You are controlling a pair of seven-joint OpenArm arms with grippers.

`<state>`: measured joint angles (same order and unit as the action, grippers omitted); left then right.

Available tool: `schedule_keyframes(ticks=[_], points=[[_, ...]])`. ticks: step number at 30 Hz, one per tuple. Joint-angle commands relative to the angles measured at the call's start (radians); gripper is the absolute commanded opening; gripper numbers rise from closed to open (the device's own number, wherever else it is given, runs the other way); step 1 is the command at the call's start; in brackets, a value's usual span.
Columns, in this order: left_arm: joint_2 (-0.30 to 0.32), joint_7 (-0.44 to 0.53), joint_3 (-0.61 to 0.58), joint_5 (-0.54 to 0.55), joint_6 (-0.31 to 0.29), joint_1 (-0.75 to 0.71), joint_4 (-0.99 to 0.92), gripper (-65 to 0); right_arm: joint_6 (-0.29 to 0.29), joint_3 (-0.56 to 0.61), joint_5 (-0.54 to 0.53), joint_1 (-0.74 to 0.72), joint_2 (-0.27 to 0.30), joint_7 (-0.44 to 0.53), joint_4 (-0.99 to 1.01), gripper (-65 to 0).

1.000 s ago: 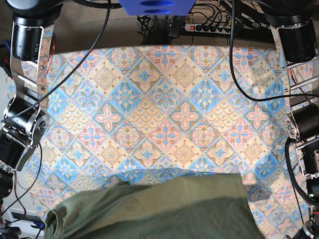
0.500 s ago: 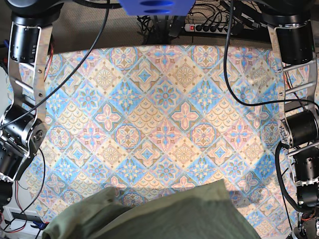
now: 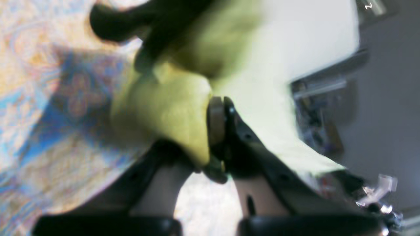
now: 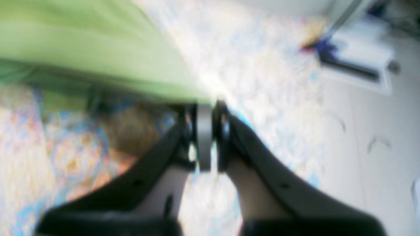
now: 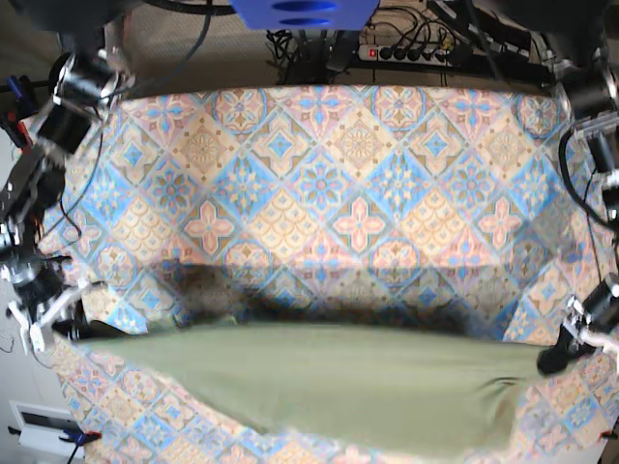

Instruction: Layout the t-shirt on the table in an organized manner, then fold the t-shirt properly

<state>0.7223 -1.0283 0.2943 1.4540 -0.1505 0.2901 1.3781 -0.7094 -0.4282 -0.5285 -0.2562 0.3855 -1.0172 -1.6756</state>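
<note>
1. left gripper (image 3: 216,137): jaws are pressing together on a bunched fold of the t-shirt (image 3: 170,111); the olive cloth is wrapping over one finger and spilling toward the camera. the wrist view is blurred.
2. right gripper (image 4: 205,137): jaws are pinching tight on the drawn-out edge of the shirt, which is stretching away up and to the left of the tips. this view is blurred too.
3. in the base view the left gripper (image 5: 559,356) is sitting at the shirt's right end and the right gripper (image 5: 46,314) at its left end; the t-shirt (image 5: 319,382) is hanging as a taut, wide band between them, across the near part of the table (image 5: 319,184).
4. a dark shadow is lying on the patterned cloth just beyond the shirt's far edge.
5. surroundings: a power strip (image 5: 406,50) and cables are running behind the far table edge; a blue part (image 5: 305,12) is showing at top centre. nothing is standing on the cloth between the grippers.
6. count: one t-shirt, two grippers, one table.
</note>
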Motion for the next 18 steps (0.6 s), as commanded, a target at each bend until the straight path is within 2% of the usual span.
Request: schedule_keyframes(ticks=[1,7,9,13,18], points=[[0.035,0.022,0.047,0.009,-0.002,-0.071,0.054,-65.0,0.011,-0.027,-0.015,0.03,0.028,0.025,-0.045,-63.9],[-0.039,0.024,0.188,0.024,-0.002,-0.473,0.166,-65.0,0.011,-0.024,-0.071,0.292,0.026,0.024,-0.172,-63.9],[-0.065,0.024,0.237,0.03,-0.002,-0.576,0.168,-65.0,0.011,-0.022,-0.071,0.358,0.025,-0.015,-0.183,-63.9],[-0.117,0.024,0.3,0.03,-0.002,-0.716,0.16,-65.0,0.011,-0.022,-0.069,0.467,0.023,-0.111,-0.183,-63.9],[-0.143,0.024,0.316,0.003,-0.002,-0.829,0.16,-65.0,0.011,-0.022,-0.068,0.593,0.023,-0.147,-0.188,-63.9]])
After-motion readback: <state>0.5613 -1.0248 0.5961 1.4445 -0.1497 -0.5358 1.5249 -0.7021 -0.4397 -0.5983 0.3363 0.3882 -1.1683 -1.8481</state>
